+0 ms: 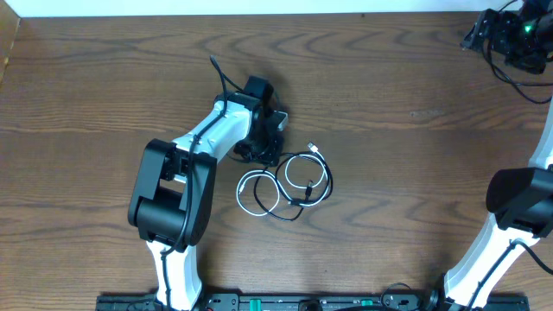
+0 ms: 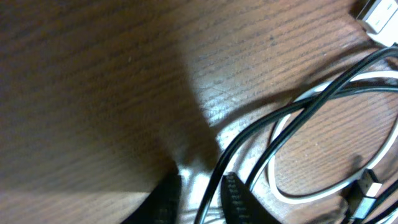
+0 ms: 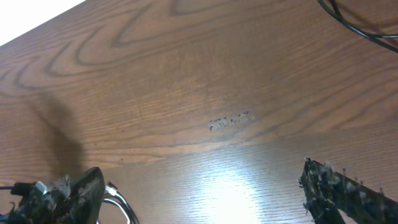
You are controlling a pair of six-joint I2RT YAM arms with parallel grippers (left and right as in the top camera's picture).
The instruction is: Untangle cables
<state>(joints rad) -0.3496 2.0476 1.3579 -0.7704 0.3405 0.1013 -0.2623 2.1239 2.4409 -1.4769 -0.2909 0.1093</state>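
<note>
One brown wood-grain tabletop (image 1: 104, 78) carries everything.

Left arm (image 1: 203, 142), a white shell with black joints, reaches to mid-table. Right arm (image 1: 511, 216), same build, stands well off to the side, with thick black wires (image 1: 510, 73) hanging by its wrist.

Left claw (image 2: 202, 194): tips down at the tabletop. Its two black ribbed fingers (image 2: 239, 199) are narrowly parted, and lit wood shows in the gap. They are not pressed together, and no firm pinch is visible.

Right claw (image 3: 205, 190): spread wide, with nothing between the fingers and only bare tabletop below.

Thin black cord (image 2: 320, 94): one strand runs through the gap of the left claw, close against one finger. Whether it touches that finger, cannot tell. Ahead of the claw and off to one side it lies in loose loops flat on the tabletop.

Thin white cord (image 2: 305, 198): looped just beside the left claw on that same side, overlapping the black cord at several crossings. Both cords lie well apart from the right claw.

Flat silver-white plug (image 2: 379, 15): ahead of the left claw, beyond the loops, lying free on the wood.

Small black plug (image 2: 368, 185): near the white loop, to the side of the left claw.

Faint scuff mark (image 3: 230, 121): on the wood ahead of the right claw.
</note>
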